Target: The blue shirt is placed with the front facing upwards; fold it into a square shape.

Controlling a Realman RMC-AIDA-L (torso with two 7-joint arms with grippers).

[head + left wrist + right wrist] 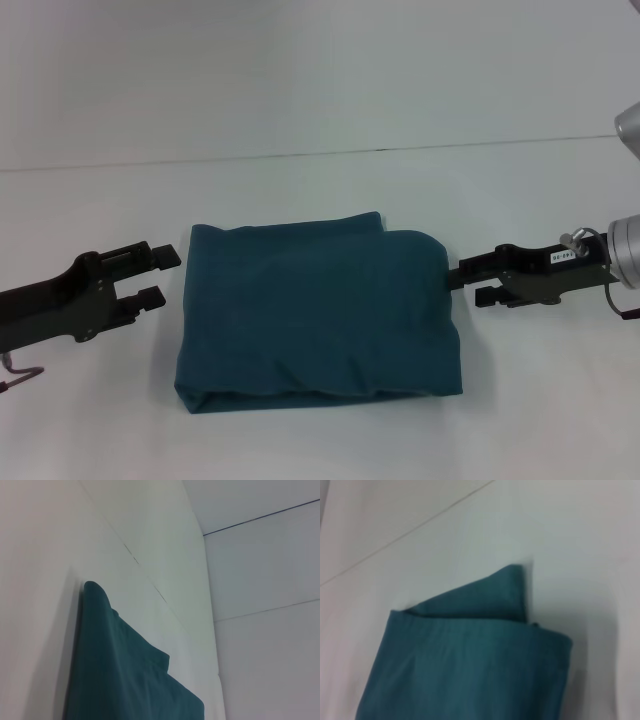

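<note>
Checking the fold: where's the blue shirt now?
In the head view, the blue shirt lies folded on the table's centre, between left gripper and right gripper.

Bare table [320,100] all round the folded blue shirt [315,310], the sole obstacle.

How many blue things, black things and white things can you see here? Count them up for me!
Blue: 1, the folded blue shirt.
Black: 2, the left gripper and the right gripper, one at each side of the shirt, both open.
White: 1, the table.
Total: 4.
</note>
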